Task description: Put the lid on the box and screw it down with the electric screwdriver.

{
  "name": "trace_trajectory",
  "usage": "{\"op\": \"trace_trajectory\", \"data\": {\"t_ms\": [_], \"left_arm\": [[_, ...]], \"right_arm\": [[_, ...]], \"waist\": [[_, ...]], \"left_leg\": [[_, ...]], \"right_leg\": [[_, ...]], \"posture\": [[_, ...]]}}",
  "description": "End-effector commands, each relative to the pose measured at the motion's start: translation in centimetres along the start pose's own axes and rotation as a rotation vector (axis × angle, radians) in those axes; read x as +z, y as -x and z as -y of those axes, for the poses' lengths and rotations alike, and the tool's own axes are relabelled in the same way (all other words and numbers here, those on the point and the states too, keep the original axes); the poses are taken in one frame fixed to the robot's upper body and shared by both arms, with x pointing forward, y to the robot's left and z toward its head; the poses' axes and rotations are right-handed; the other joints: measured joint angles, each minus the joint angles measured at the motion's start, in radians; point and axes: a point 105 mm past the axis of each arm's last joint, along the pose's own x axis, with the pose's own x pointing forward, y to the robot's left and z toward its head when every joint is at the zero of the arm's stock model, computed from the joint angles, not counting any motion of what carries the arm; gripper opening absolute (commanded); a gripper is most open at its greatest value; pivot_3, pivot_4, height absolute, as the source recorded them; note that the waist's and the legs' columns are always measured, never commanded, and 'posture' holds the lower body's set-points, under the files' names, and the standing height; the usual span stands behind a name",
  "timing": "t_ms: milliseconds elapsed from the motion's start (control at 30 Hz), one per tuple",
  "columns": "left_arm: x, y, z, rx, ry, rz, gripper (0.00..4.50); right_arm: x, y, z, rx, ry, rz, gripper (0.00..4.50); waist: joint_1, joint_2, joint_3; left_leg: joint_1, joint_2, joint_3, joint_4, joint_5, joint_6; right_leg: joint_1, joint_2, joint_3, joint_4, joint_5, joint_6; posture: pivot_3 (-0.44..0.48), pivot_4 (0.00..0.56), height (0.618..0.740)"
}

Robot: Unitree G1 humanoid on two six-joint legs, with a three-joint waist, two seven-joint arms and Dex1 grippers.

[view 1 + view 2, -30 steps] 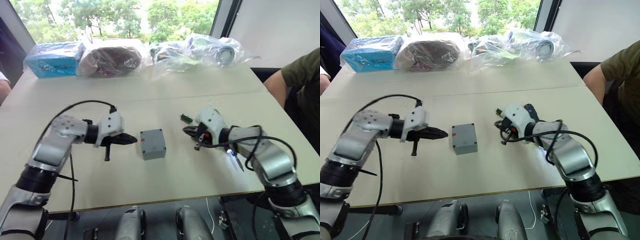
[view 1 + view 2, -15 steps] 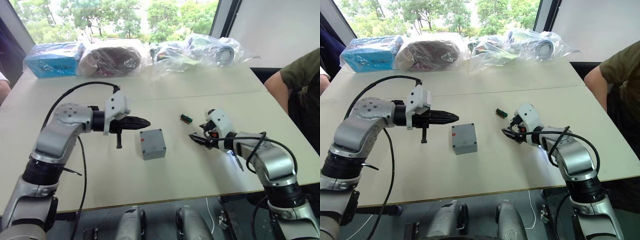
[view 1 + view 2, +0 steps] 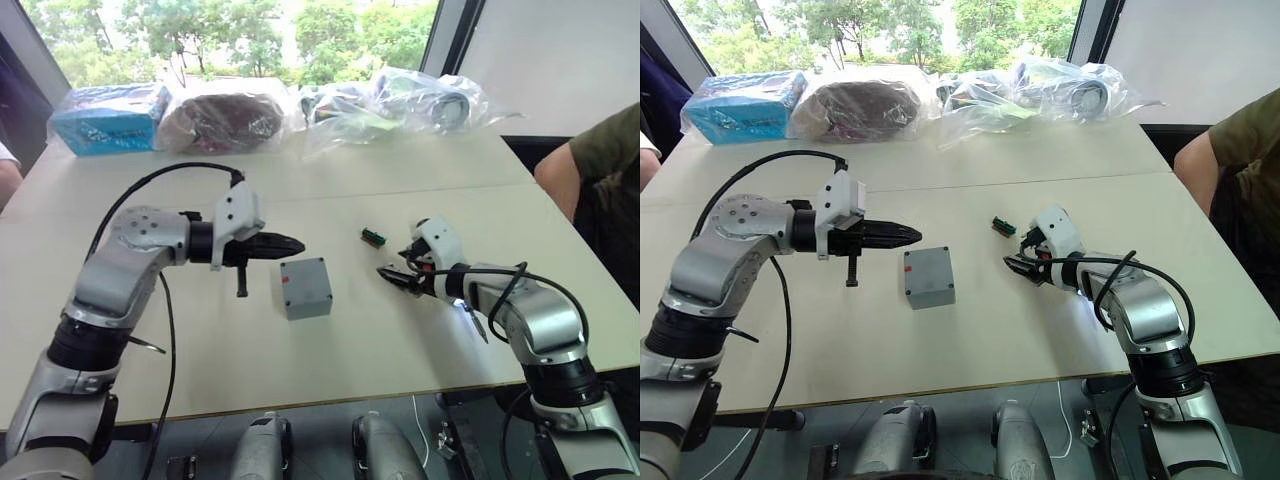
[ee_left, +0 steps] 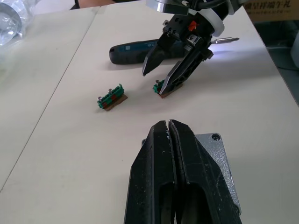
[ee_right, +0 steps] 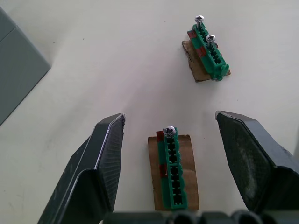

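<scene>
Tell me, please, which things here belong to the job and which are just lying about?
Job: box, lid apparently on it, electric screwdriver, probably the green blocks holding screws.
Lying about: blue package, clear plastic bags along the far edge.

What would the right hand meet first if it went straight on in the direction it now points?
Probably the small green block on its brown backing, which lies on the table between the open fingers of the right hand. The hand points down toward it, so the block, then the table, seems first.

Pale tabletop [image 3: 330, 350], window [image 3: 230, 30] with green trees behind, daylight, clear plastic bags [image 3: 390, 100] along far edge, white wall [image 3: 560, 50] right.
</scene>
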Motion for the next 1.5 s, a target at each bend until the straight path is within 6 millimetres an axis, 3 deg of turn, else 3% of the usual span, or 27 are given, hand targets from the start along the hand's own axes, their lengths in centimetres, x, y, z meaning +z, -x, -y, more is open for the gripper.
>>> {"op": "trace_trajectory", "data": {"t_ms": [33, 100, 300, 533, 933, 1133, 1367, 1500], "left_arm": [[0.9, 0.0, 0.1, -0.005, -0.037, 0.014, 0.00], [0.9, 0.0, 0.1, -0.005, -0.038, 0.012, 0.00], [0.9, 0.0, 0.1, -0.006, -0.039, 0.010, 0.00], [0.9, 0.0, 0.1, -0.007, -0.038, 0.008, 0.00], [0.0, 0.9, 0.3, 0.006, -0.016, -0.027, 0.00], [-0.5, 1.4, 0.0, 0.026, -0.020, -0.051, 0.00], [-0.5, 1.4, 0.1, 0.036, -0.025, -0.053, 0.00], [-0.4, 1.4, 0.3, 0.044, -0.023, -0.050, 0.00]], "right_arm": [[1.1, 0.2, 0.2, -0.003, 0.009, 0.041, 2.93], [0.9, 0.2, 0.2, -0.002, 0.005, 0.034, 2.54], [0.7, 0.1, 0.2, -0.005, 0.000, 0.032, 0.09], [0.7, 0.2, 0.2, -0.003, 0.008, 0.021, 0.09], [5.3, 2.6, -0.4, 0.021, 0.106, 0.078, 0.09], [9.0, 1.2, -4.8, 0.203, 0.166, 0.107, 0.09], [9.9, -1.0, -7.8, 0.329, 0.202, 0.083, 0.09], [9.7, -1.8, -8.3, 0.354, 0.217, 0.068, 0.09]], "waist": [[0.000, 0.000, 0.000], [0.000, 0.000, 0.000], [0.000, 0.000, 0.000], [0.000, 0.000, 0.000], [0.000, 0.000, 0.000], [-0.006, 0.000, 0.000], [-0.001, 0.000, 0.000], [0.000, 0.000, 0.000]], "left_leg": [[0.000, 0.000, 0.000, 0.000, 0.000, 0.000], [0.000, 0.000, 0.000, 0.000, 0.000, 0.000], [0.000, 0.000, 0.000, 0.000, 0.000, 0.000], [0.000, 0.000, 0.000, 0.000, 0.000, 0.000], [0.000, 0.000, 0.000, 0.000, 0.000, 0.000], [0.000, 0.000, 0.000, 0.000, 0.000, 0.000], [0.000, 0.000, 0.000, 0.000, 0.000, 0.000], [0.000, 0.000, 0.000, 0.000, 0.000, 0.000]], "right_leg": [[0.000, 0.000, 0.000, 0.000, 0.000, 0.000], [0.000, 0.000, 0.000, 0.000, 0.000, 0.000], [0.000, 0.000, 0.000, 0.000, 0.000, 0.000], [0.000, 0.000, 0.000, 0.000, 0.000, 0.000], [0.000, 0.000, 0.000, 0.000, 0.000, 0.000], [0.000, 0.000, 0.000, 0.000, 0.000, 0.000], [0.000, -0.001, 0.000, 0.000, 0.000, 0.000], [0.000, -0.001, 0.000, 0.000, 0.000, 0.000]], "posture": [[0.000, 0.150, 0.740], [0.000, 0.150, 0.740], [0.000, 0.150, 0.740], [0.000, 0.150, 0.740], [0.000, 0.150, 0.740], [0.000, 0.150, 0.740], [0.000, 0.150, 0.740], [0.000, 0.150, 0.740]]}}
